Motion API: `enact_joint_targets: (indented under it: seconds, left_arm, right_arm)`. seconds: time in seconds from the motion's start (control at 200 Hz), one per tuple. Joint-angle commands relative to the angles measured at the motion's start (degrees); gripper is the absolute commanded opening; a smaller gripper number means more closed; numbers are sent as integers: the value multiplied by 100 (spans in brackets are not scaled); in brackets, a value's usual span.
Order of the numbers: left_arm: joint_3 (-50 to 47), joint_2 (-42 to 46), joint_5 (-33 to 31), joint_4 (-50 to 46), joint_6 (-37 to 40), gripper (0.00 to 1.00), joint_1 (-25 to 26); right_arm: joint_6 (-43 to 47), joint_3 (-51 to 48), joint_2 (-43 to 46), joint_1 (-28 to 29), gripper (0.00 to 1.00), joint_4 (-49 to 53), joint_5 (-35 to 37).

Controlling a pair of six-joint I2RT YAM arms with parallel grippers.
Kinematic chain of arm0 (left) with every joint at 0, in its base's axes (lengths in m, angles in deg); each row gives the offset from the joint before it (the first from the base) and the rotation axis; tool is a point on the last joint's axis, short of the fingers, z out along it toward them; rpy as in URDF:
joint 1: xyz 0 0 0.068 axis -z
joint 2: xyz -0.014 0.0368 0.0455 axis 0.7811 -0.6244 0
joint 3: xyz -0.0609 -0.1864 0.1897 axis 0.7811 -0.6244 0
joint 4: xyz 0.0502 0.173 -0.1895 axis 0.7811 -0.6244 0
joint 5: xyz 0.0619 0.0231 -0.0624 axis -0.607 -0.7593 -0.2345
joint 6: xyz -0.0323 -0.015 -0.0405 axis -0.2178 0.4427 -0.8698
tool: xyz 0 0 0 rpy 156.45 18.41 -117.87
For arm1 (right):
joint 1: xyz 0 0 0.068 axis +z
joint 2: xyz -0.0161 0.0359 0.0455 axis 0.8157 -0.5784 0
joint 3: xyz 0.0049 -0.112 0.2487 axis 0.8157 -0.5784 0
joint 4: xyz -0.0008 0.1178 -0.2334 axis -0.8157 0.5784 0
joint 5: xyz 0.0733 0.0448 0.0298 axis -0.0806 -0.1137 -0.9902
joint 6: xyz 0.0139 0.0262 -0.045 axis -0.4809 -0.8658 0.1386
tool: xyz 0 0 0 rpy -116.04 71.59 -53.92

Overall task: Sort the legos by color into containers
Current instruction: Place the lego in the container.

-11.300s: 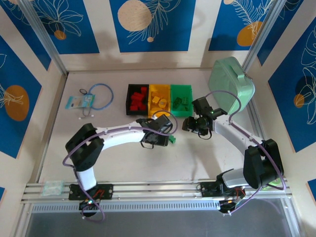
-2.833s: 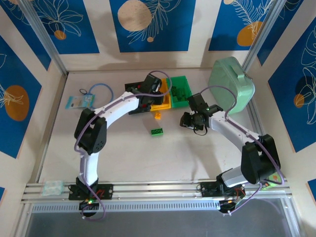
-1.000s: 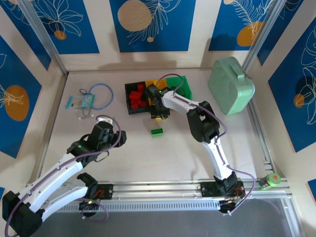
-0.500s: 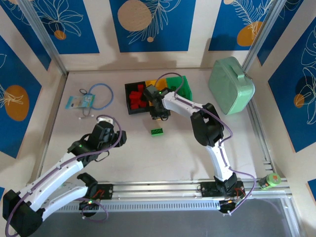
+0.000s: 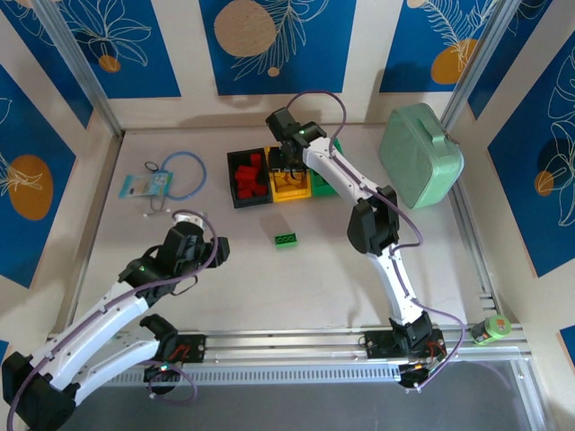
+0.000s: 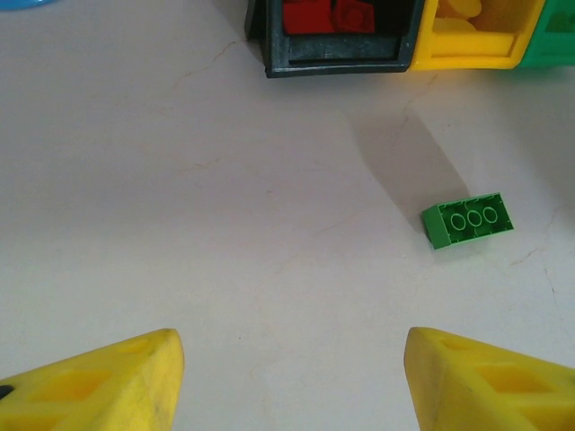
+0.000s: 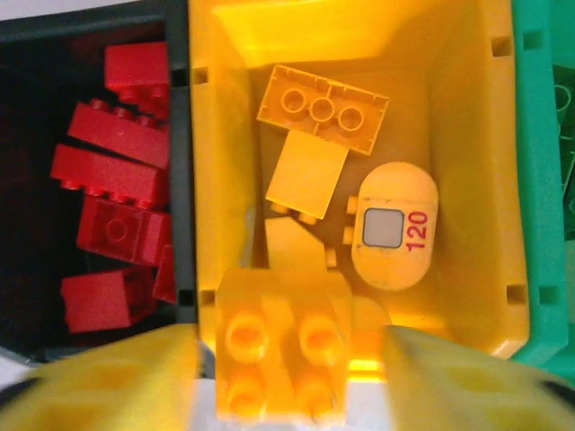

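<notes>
My right gripper point(image 7: 287, 364) hangs over the yellow bin point(image 7: 211, 180), and its fingers stand apart. A blurred yellow-orange brick point(image 7: 283, 359) sits between them with a gap on each side. Below lie more yellow bricks and a rounded piece marked 120 point(image 7: 393, 224). Red bricks point(image 7: 108, 180) fill the black bin point(image 7: 178, 135); the green bin point(image 7: 530, 180) is to the right. One green brick point(image 5: 287, 240) point(image 6: 467, 220) lies on the table in front of the bins. My left gripper point(image 6: 292, 377) point(image 5: 220, 247) is open and empty, well above the table, left of and nearer than that brick.
A mint-green case point(image 5: 420, 144) stands at the back right. A blue cable loop point(image 5: 184, 171) and a small packet point(image 5: 144, 186) lie at the back left. An aluminium rail point(image 5: 287, 346) runs along the near edge.
My right gripper has moved from the table in front of the bins to above the yellow bin, taking the yellow-orange brick along. The left arm has moved left and up.
</notes>
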Motion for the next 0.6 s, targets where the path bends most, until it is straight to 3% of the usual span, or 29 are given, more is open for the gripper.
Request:
enact_joint_targets:
  seconds: [0.0, 0.315, 0.595]
  left_arm:
    - [21, 0, 87, -69, -89, 66, 112]
    - [361, -792, 245, 220, 238, 66, 639]
    - [1148, -2484, 443, 629, 721, 68, 1414]
  right_arm:
    - [127, 509, -231, -9, 72, 731, -122]
    - [-20, -1861, 1638, 111, 74, -329, -48]
    - [-358, -4155, 3582, -148, 78, -1200, -278]
